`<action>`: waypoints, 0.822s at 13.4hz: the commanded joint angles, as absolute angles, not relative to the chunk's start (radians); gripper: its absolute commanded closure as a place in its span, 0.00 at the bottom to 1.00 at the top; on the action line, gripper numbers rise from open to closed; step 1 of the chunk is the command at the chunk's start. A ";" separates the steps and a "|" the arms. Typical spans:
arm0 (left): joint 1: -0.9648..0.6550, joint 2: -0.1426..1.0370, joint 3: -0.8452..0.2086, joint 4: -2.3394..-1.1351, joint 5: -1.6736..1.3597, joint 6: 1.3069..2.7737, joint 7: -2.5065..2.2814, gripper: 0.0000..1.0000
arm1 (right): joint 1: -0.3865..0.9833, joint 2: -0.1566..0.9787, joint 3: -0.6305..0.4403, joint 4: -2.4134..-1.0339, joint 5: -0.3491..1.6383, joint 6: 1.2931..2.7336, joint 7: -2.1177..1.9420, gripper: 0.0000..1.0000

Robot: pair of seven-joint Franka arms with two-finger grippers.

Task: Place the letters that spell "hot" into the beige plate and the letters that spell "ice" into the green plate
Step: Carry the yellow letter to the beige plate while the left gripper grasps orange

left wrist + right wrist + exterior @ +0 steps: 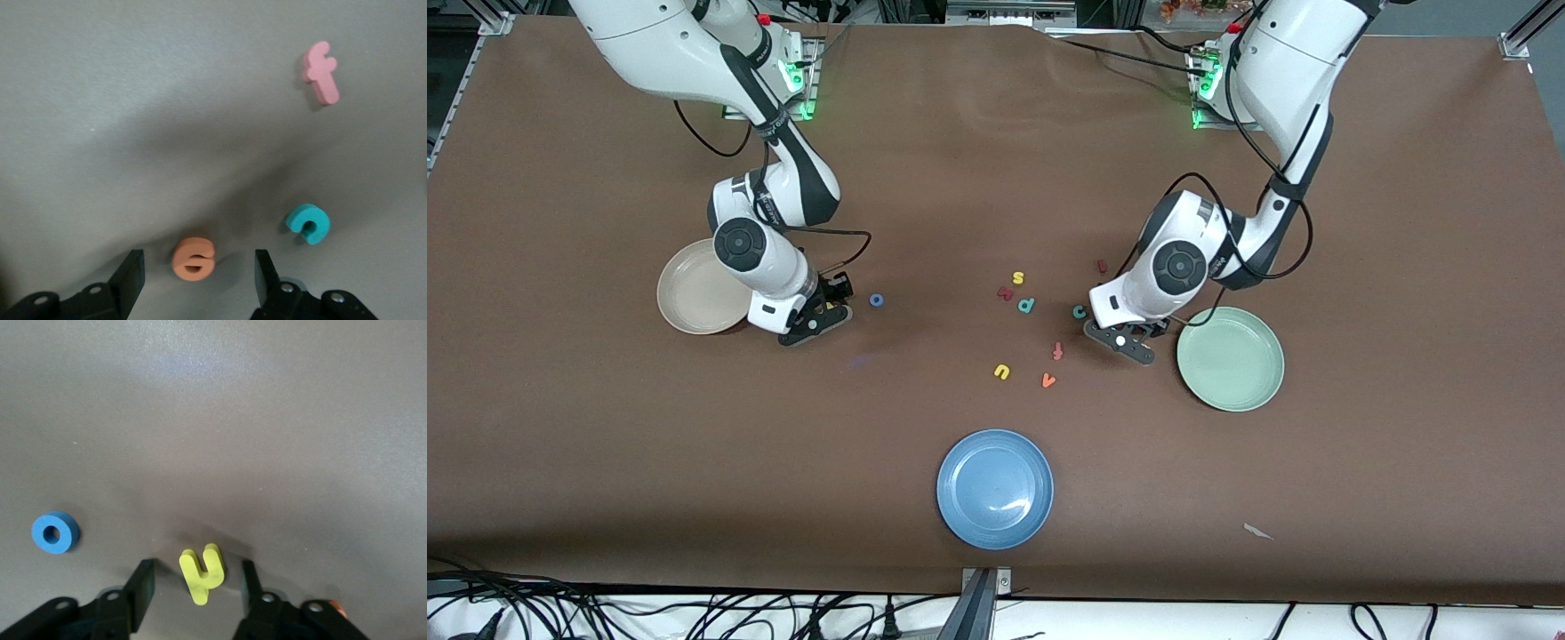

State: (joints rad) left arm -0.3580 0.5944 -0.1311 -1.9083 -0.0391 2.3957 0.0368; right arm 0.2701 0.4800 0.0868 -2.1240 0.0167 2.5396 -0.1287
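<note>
Low at the centre of the front view, a round blue plate [995, 489] lies untouched. Higher, toward the frame's right, the left gripper [199, 277] hangs low over the tiny orange foam e [193, 259], jaws apart and straddling it, beside the pale green plate [1231, 359]; the teal foam c [309, 223] lies just beside. Toward the frame's left, the right gripper [195, 590] brackets the yellow foam h [202, 573], fingers apart, beside the beige plate [694, 293]; the blue foam ring o [55, 532] sits near. Each letter should probably stay centred between the pads before closing. Both wrists point steeply down.
</note>
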 commanded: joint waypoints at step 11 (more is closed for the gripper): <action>-0.374 0.569 -0.120 -1.939 0.018 2.396 -0.021 0.95 | 0.273 0.422 0.078 -2.131 0.021 2.498 -0.062 0.87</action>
